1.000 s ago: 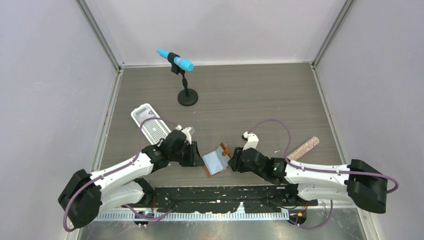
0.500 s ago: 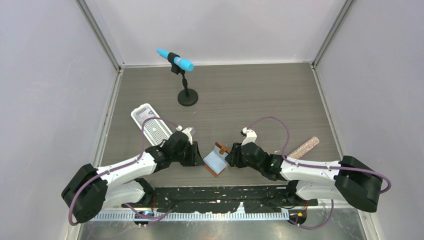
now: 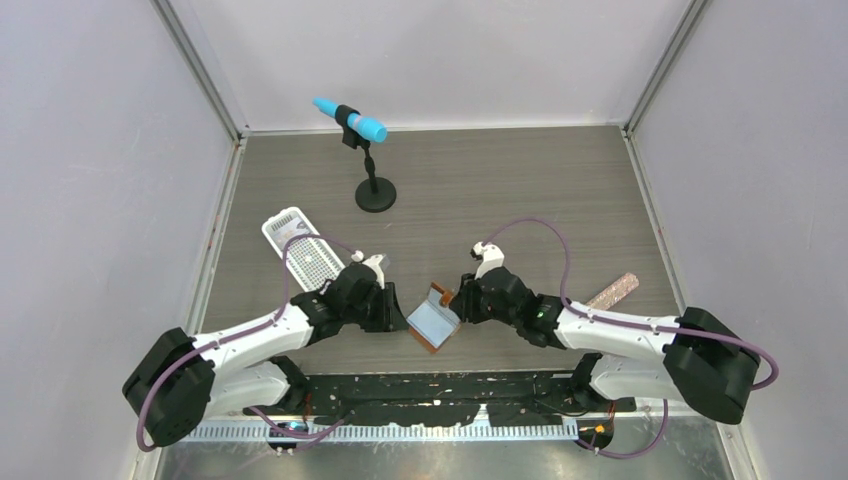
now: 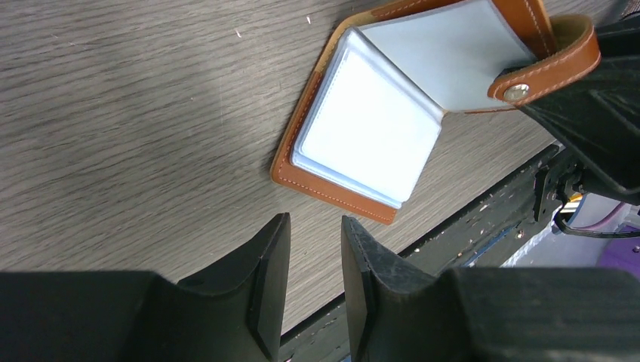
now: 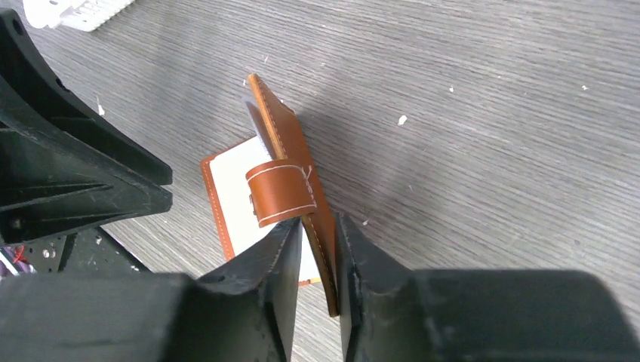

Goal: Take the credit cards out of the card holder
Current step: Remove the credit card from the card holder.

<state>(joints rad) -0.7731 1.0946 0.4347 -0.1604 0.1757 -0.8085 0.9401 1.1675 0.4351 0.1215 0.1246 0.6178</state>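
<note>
Top external: holder (image 3: 432, 322) lies open at six o'clock on the table (image 3: 450, 200), between my two arms; right gripper (image 5: 319, 226), at its three o'clock, pinches the raised flap in narrow jaws, I reckon to prop it wide and bare the pockets; left gripper (image 4: 315, 226) hovers at its nine o'clock, fingers a narrow slot apart, empty, just off the stitched edge; cards (image 4: 362, 139) sit tucked in the flat half's pale pocket, none out yet; I judge the left is lined up to nip a card edge while the right anchors.
</note>
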